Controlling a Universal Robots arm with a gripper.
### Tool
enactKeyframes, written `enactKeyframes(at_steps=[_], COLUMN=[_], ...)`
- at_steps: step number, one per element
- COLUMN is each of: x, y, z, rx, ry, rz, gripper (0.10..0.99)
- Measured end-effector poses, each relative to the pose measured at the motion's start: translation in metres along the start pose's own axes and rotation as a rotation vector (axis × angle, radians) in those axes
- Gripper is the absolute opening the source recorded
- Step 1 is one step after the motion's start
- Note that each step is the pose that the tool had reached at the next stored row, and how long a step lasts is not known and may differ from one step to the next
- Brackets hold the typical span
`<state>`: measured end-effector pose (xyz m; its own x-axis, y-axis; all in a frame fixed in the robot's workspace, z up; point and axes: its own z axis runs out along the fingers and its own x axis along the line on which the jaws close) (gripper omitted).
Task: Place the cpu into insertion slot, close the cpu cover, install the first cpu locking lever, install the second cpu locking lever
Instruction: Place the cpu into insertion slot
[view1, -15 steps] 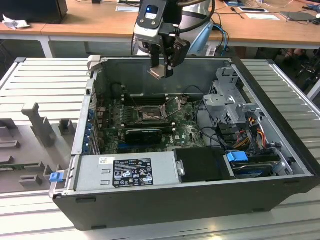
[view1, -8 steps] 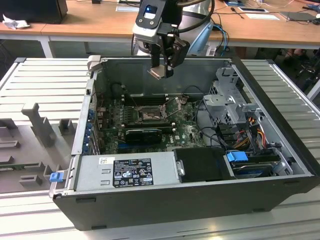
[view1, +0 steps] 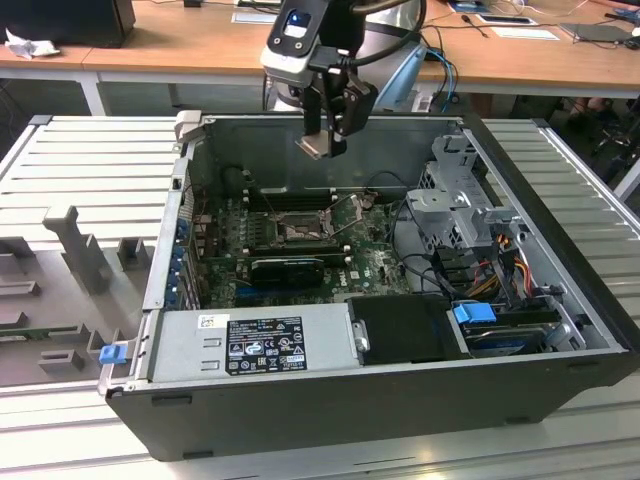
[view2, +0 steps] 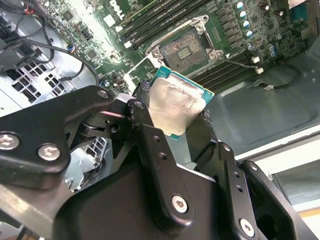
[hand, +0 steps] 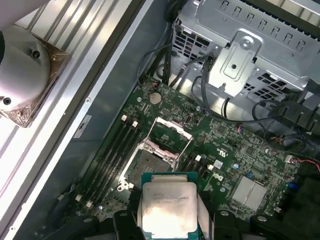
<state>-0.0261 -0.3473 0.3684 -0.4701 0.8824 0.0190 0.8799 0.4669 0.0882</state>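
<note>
Green motherboard (hand: 225, 140), tool (view1: 324, 140) pinching flat silvery cpu (hand: 167, 210)

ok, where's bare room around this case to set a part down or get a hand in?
Free: ribbed tabletop on the exterior view's right of the case. Inside, the grey panel beside the memory slots. Crowded: drive cage and cables; gripper holds the cpu over the motherboard.

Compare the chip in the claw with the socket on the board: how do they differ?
The chip is pale silver with a green edge; the socket is a dark recess with a metal rim. The chip hangs in the claw above the green board; the socket sits in that board, empty. Both are square.
</note>
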Motion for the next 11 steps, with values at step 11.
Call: enactKeyframes(at_steps=[11], x=[-0.0001], y=[-0.0004], z=[0.0048], rx=[-0.003], ry=[-0.0184], rz=[0.212], gripper=[0.529])
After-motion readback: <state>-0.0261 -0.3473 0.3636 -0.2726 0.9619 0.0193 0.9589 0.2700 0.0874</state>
